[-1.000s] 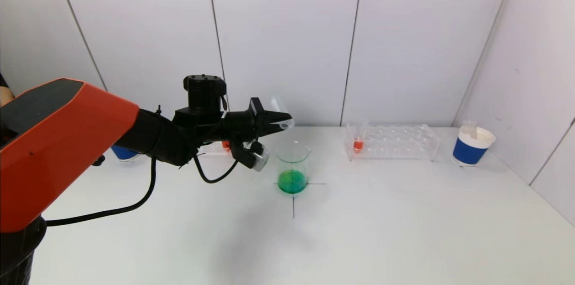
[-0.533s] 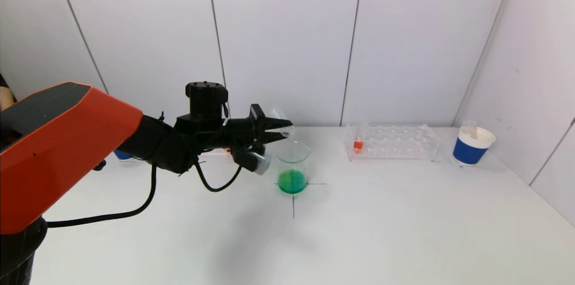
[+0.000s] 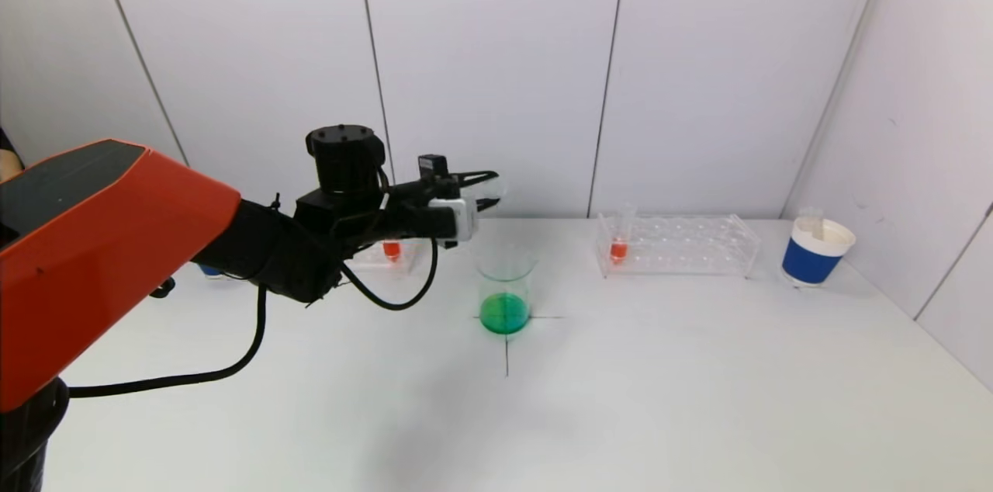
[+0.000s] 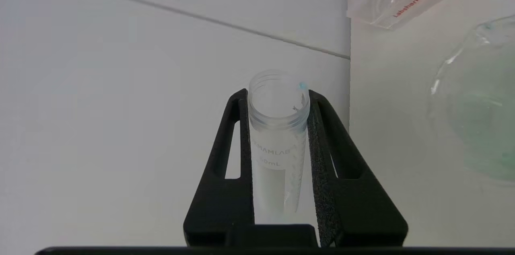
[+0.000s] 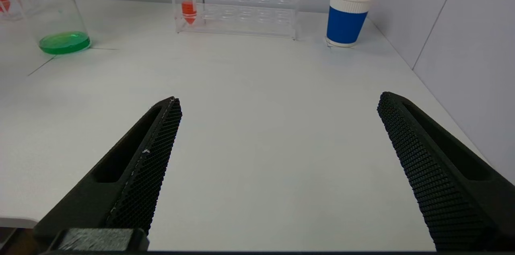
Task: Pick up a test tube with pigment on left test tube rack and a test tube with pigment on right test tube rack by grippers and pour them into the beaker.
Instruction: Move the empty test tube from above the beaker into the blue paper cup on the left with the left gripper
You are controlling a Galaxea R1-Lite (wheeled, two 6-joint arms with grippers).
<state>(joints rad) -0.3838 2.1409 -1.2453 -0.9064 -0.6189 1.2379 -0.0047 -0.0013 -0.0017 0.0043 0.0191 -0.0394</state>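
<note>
Test tube [image 4: 277,142] looks emptied, still clenched in your left gripper [image 3: 473,193] | wrist still on its side, turning back above beaker [image 3: 505,289] | right gripper [image 5: 277,166] gapes, parked; its pour awaits.

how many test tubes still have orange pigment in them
2: one orange tube stands in the left rack, one at the left end of the right rack. The left arm may hide more.
</note>
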